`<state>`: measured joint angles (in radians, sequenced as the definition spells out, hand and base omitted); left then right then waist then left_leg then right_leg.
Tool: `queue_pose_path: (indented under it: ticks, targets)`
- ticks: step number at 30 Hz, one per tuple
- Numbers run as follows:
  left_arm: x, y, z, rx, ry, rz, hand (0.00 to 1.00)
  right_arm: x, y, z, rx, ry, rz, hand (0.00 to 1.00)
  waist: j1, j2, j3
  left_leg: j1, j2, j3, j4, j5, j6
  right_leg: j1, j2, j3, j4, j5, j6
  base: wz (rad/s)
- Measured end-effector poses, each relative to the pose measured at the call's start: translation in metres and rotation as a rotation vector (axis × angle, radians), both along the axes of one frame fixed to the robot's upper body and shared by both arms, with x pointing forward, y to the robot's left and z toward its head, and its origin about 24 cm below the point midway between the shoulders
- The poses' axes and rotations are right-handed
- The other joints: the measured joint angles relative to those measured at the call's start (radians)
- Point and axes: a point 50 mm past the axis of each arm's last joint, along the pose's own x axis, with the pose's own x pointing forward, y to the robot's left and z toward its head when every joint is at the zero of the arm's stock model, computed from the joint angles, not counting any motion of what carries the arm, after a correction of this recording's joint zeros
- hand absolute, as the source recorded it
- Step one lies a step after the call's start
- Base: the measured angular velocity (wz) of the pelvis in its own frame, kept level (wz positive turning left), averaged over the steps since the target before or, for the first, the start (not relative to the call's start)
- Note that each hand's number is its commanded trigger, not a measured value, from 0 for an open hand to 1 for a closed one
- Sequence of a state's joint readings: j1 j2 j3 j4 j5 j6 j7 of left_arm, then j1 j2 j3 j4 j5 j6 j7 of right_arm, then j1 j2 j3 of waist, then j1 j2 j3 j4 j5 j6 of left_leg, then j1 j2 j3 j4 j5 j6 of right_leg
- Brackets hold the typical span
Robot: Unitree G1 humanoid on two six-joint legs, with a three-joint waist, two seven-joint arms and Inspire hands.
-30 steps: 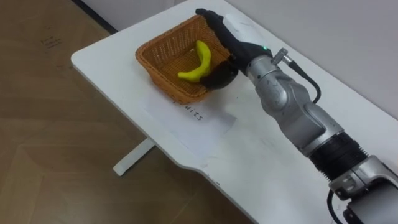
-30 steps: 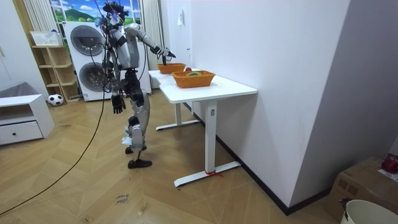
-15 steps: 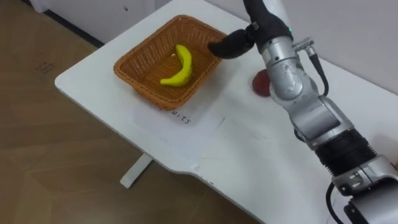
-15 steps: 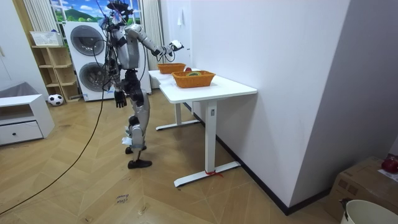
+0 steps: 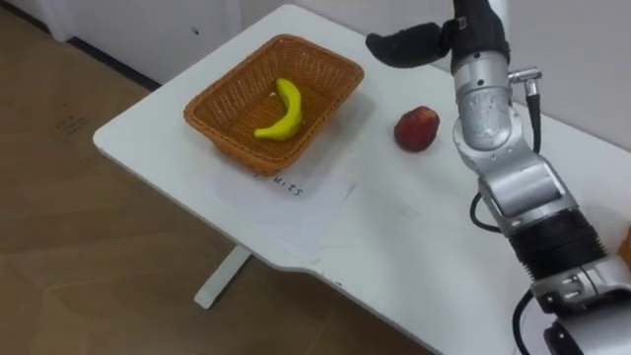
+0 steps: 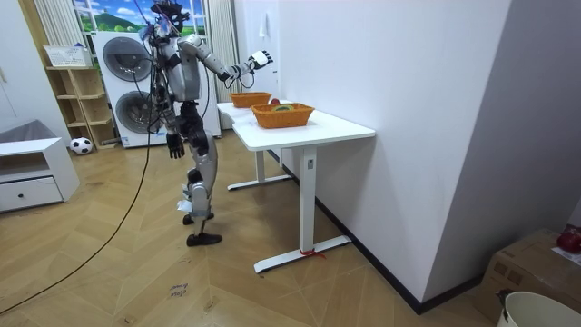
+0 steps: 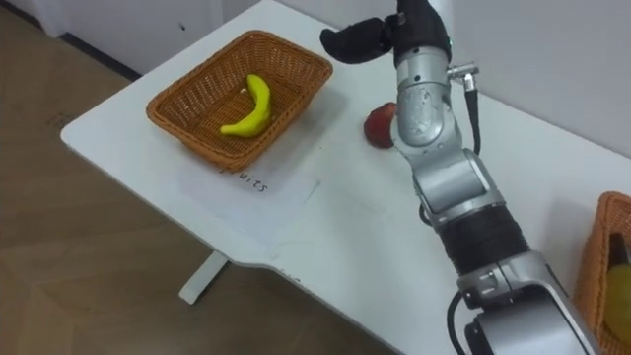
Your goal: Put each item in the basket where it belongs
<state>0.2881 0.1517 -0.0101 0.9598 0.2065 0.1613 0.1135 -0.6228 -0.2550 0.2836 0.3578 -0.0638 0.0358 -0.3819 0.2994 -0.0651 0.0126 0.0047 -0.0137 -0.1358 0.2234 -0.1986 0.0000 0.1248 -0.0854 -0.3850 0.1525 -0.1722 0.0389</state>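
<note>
A yellow banana [image 5: 281, 110] lies in a brown wicker basket [image 5: 229, 106] at the table's far left. On the white table [image 5: 394, 256], just right of that basket, sits a red apple [image 5: 417, 128]; in the right eye view the apple [image 7: 376, 126] is partly behind my forearm. Above and behind the apple my right hand [image 5: 463, 30] is raised at the picture's top, thumb stretched toward the basket, holding nothing. In the room view my left hand [image 6: 172, 143] hangs at my side, fingers relaxed. I stand at the table's long front side.
A sheet of paper [image 5: 296, 187] with a handwritten label lies under the basket's near side. A second wicker basket [image 7: 603, 247] with something yellow in it stands at the right. The table's front edge runs close below the paper.
My right hand has risen from the basket's far rim and drawn back to the right, baring the apple. The banana stays in the basket. The camera has shifted a little.
</note>
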Motion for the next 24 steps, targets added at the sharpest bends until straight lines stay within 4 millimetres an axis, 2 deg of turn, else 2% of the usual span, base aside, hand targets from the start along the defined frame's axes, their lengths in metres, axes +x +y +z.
queue_pose_path:
  ticks: [1, 3, 6, 9, 10, 11, 15, 20, 24]
  targets:
    - [0.0, -0.002, -0.001, -0.009, 0.003, -0.005, 0.0, -0.001, -0.001, -0.002, 0.011, 0.01, 0.0, 0.0, -0.007, 0.014, -0.006, -0.001, 0.001, 0.003, -0.002, 0.002, 0.001, -0.004, 0.0, 0.002, 0.0, 0.0, 0.0, -0.06]
    - [-0.003, -0.003, -0.001, -0.018, 0.013, -0.008, 0.0, -0.001, -0.002, -0.005, 0.027, 0.022, -0.001, 0.0, -0.02, 0.027, -0.0144, 0.0, 0.002, 0.006, -0.006, 0.008, 0.001, -0.008, 0.0, 0.004, 0.001, 0.0, 0.0, -0.07]
    - [-0.003, -0.006, -0.002, -0.031, 0.013, -0.012, 0.0, 0.0, -0.005, -0.01, 0.058, 0.049, -0.008, 0.0, -0.024, 0.032, -0.0178, 0.012, 0.005, 0.025, -0.017, 0.012, 0.0, -0.011, 0.0, 0.025, 0.001, 0.0, 0.0, -0.16]
    - [0.005, -0.008, -0.001, -0.04, -0.012, -0.015, 0.0, 0.002, -0.013, -0.021, 0.073, 0.101, -0.042, 0.0, -0.038, 0.021, -0.013, 0.024, 0.003, 0.033, -0.019, 0.012, 0.0, -0.003, -0.004, 0.026, 0.0, 0.0, 0.0, -0.04]
    - [0.007, -0.009, -0.001, -0.047, -0.021, -0.01, 0.0, 0.003, -0.015, -0.023, 0.089, 0.112, -0.044, 0.0, -0.042, 0.019, -0.0063, 0.024, 0.003, 0.038, -0.019, 0.012, 0.0, -0.004, -0.005, 0.027, 0.0, 0.0, 0.0, -0.07]
    - [0.007, -0.009, -0.001, -0.052, -0.022, -0.003, 0.0, 0.003, -0.014, -0.024, 0.094, 0.121, -0.041, 0.0, -0.043, 0.018, -0.0041, 0.024, 0.003, 0.041, -0.019, 0.012, 0.0, -0.005, -0.006, 0.028, 0.0, 0.0, 0.0, -0.13]
    - [0.021, -0.015, -0.001, -0.066, -0.046, -0.048, 0.0, 0.004, -0.014, -0.035, 0.098, 0.174, -0.036, 0.0, -0.049, 0.031, 0.0047, 0.014, 0.005, 0.056, -0.022, 0.012, 0.001, -0.026, -0.007, 0.031, 0.008, 0.001, 0.0, -0.12]
    - [0.028, -0.019, -0.001, -0.075, -0.065, -0.073, 0.0, 0.004, -0.014, -0.039, 0.096, 0.192, -0.033, 0.0, -0.054, 0.049, 0.0042, -0.007, 0.01, 0.072, -0.024, 0.012, 0.001, -0.058, -0.005, 0.04, 0.019, 0.002, -0.002, -0.1]
    - [0.026, -0.022, -0.002, -0.091, -0.067, -0.049, 0.0, 0.004, -0.008, -0.04, 0.111, 0.196, -0.021, 0.0, -0.064, 0.068, -0.0002, -0.011, 0.01, 0.072, -0.024, 0.012, 0.001, -0.062, -0.005, 0.04, 0.016, 0.002, -0.002, 0.0]
